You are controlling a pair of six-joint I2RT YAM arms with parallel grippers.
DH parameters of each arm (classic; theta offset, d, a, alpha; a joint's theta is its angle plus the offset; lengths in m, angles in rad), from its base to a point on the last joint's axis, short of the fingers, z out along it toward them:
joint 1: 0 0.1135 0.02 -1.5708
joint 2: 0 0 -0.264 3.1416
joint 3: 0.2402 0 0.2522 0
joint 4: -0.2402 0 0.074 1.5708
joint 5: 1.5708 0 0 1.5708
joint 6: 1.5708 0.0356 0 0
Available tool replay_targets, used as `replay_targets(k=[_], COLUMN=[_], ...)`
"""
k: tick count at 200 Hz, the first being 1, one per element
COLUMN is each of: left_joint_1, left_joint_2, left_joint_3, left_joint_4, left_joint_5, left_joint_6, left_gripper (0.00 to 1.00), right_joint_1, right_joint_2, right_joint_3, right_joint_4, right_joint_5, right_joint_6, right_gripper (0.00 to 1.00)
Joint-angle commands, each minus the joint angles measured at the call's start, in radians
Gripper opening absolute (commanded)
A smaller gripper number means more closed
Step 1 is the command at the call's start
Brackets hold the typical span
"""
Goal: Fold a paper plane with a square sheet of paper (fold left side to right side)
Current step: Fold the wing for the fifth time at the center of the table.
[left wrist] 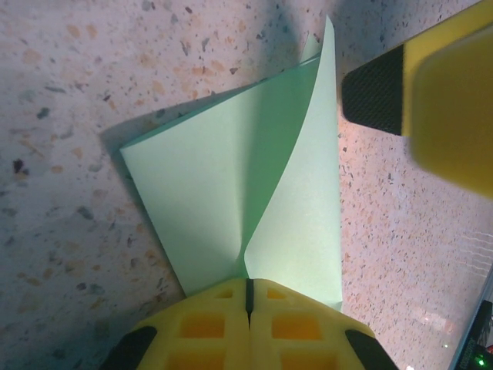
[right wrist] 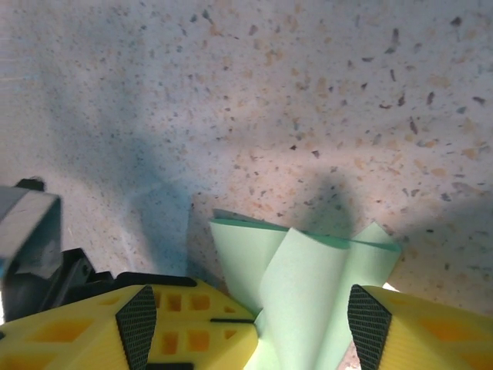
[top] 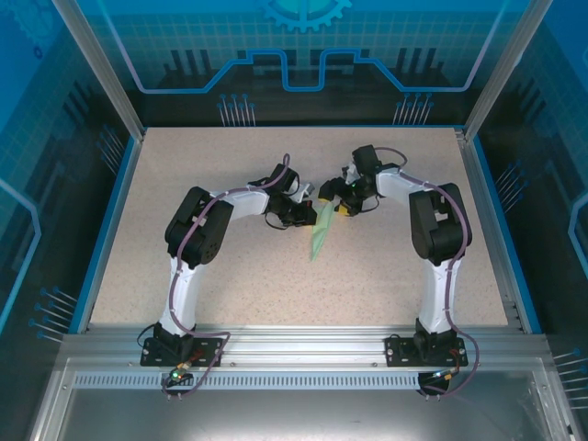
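Two claws meet at the far end of the paper plane (top: 318,237), which lies near the middle of the counter (top: 230,285) with its narrow tip toward 6 o'clock in the overhead view. My left claw (top: 301,213) comes in from 10 o'clock with its fingers drawn fully together. In its wrist view they sit over the near end of the centre crease, and I judge that this anchors the paper so it cannot slide. I cannot tell whether they nip the sheet or merely press it onto the counter. My right claw (top: 342,208) comes in from 1 o'clock and stands wide, holding nothing. In its own view the two dark pads (right wrist: 368,327) straddle the folded layers, one at each side, apart from the paper. One flap, at 3 o'clock of the crease in the left wrist view, curls up off the counter instead of lying flat. I take the wide stance as preparation to catch that flap and lay it across. The risk I see is the thin paper buckling or pulling out of the anchoring claw.
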Motion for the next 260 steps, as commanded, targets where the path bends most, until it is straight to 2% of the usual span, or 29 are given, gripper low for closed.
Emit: replay_targets(k=[1,15,38,58,134,260], left_joint_1=[-0.001,0.0,-0.001,-0.002,-0.005,-0.011], left_joint_2=[0.026,0.027,0.027,0.028,0.029,0.031], left_joint_3=[-0.027,-0.027,-0.023,-0.019,-0.009,0.008], left_joint_4=[-0.003,-0.003,-0.003,-0.003,-0.012,-0.017], left_joint_5=[-0.018,-0.018,-0.019,-0.019,-0.022,-0.018], left_joint_6=[0.002,0.002,0.001,0.001,0.005,0.006], left_gripper=[0.03,0.04,0.04,0.03,0.03,0.03], right_joint_1=[-0.013,-0.018,-0.014,0.002,0.073,0.085], right_joint_2=[-0.078,-0.104,-0.123,-0.128,-0.062,-0.01], right_joint_3=[-0.018,-0.03,-0.051,-0.078,-0.065,-0.053], right_joint_4=[0.007,0.0,-0.002,0.001,0.007,-0.063], right_joint_5=[-0.012,-0.006,-0.041,-0.055,-0.059,-0.013], right_joint_6=[-0.011,-0.015,-0.014,0.007,0.063,0.071], right_gripper=[0.7,0.68,0.53,0.47,0.49,0.47])
